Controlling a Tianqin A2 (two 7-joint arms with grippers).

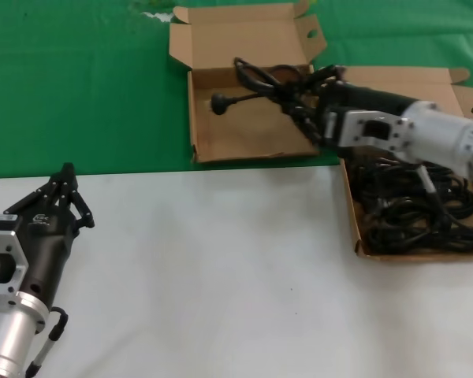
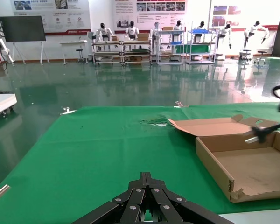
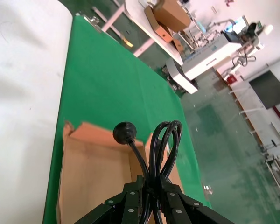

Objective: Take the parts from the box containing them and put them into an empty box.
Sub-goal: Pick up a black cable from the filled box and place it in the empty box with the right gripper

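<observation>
- Right gripper (image 1: 299, 106) clenched on a looped cord (image 1: 256, 83), held over the narrower box (image 1: 248, 130).
- More cords (image 1: 414, 205) fill the wider box (image 1: 361, 236) just beside it.
- Left gripper (image 1: 63, 185) closed, empty, parked over the bench (image 1: 221, 268).

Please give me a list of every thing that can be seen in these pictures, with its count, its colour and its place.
narrower box: one, brown cardboard, on the green cloth, lid open, floor bare.
wider box: one, brown cardboard, toward the robot's right, partly on the white surface, lid open.
held cord: one, black, looped, clamped by the right gripper over the narrower box, plug hanging free.
other cords: a tangled black heap, count unclear, inside the wider box.
green cloth: one, covers the far part of the table.
white surface: one, the near part of the table.
right gripper: black, over the narrower box.
left gripper: black, idle over the white surface, near left.
</observation>
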